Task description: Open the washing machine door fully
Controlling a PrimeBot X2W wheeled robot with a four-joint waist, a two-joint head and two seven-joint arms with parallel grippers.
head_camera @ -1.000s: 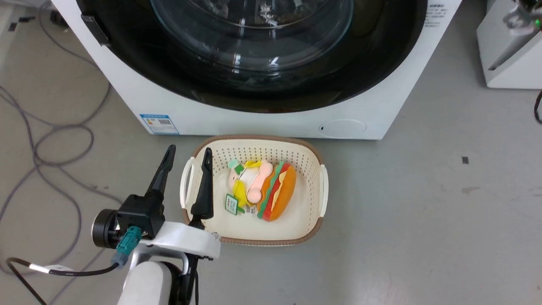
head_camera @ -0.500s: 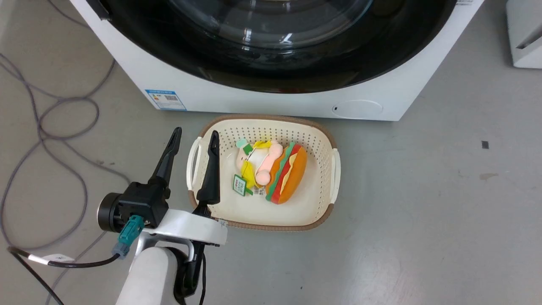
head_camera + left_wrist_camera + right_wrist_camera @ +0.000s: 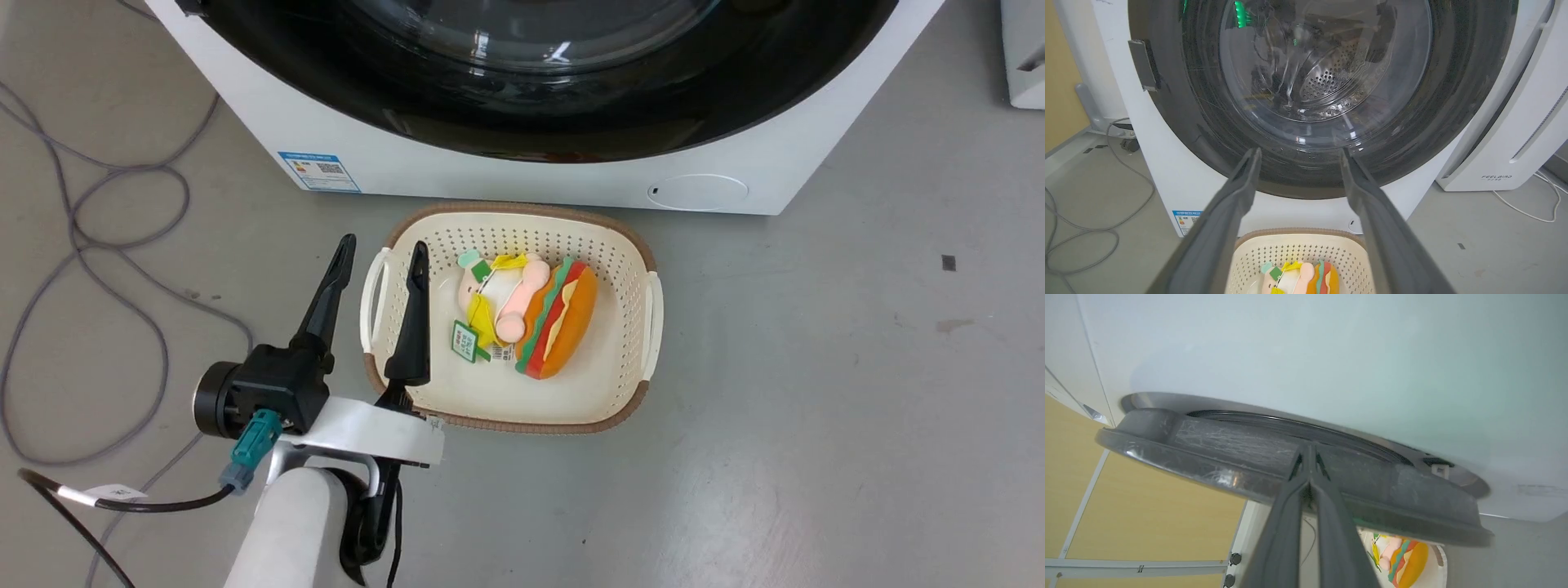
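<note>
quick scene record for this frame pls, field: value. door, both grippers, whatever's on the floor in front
washing machine: white front-loader, facing the robot
washing machine door: ajar, glass over the drum
handle: on the door's edge, at left in the left wrist view
left gripper: open, empty, over the basket's left rim
right gripper: shut, fingers together, tips at the door's rim; contact unclear
basket: on the floor in front of the machine, holds a burger plush and another soft toy
white appliance: beside the machine

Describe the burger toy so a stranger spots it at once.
Before the white washer sits a cream basket. The burger toy lies inside, at the right. Unlike the pale pink toy beside it, it is orange with red and green layers.
</note>
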